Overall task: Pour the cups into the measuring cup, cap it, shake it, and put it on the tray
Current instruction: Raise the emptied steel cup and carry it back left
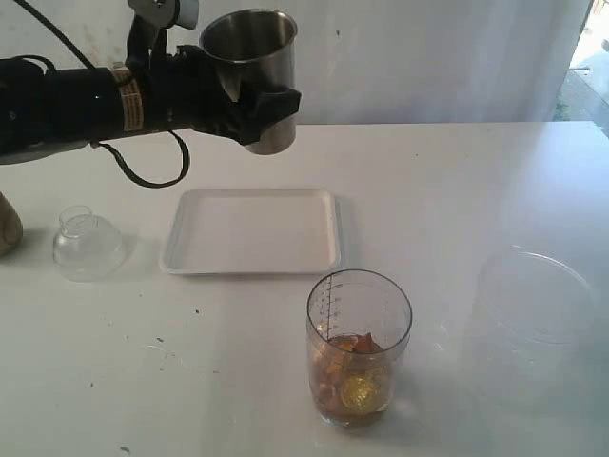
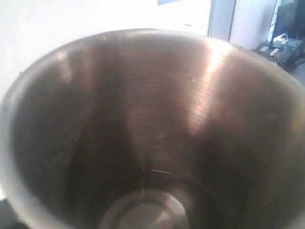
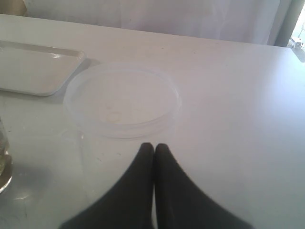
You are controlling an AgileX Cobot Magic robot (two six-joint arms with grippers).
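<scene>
My left gripper [image 1: 269, 107] is shut on the shiny steel tumbler [image 1: 252, 71] and holds it upright in the air above the far edge of the white tray [image 1: 252, 231]. In the left wrist view the tumbler's inside [image 2: 152, 119] fills the frame and looks empty. The measuring cup [image 1: 359, 347] stands at the front of the table with brown and orange pieces inside. The clear dome cap [image 1: 88, 245] lies left of the tray. The brown wooden cup [image 1: 8, 224] shows only partly at the far left edge. My right gripper [image 3: 154, 145] is shut, with nothing between its fingers.
A wide unmarked clear container [image 1: 538, 324] stands at the right, directly ahead of my right gripper and seen again in the right wrist view [image 3: 121, 98]. The tray's corner [image 3: 33, 67] and the measuring cup's edge [image 3: 4, 162] also show there. A black cable hangs under my left arm.
</scene>
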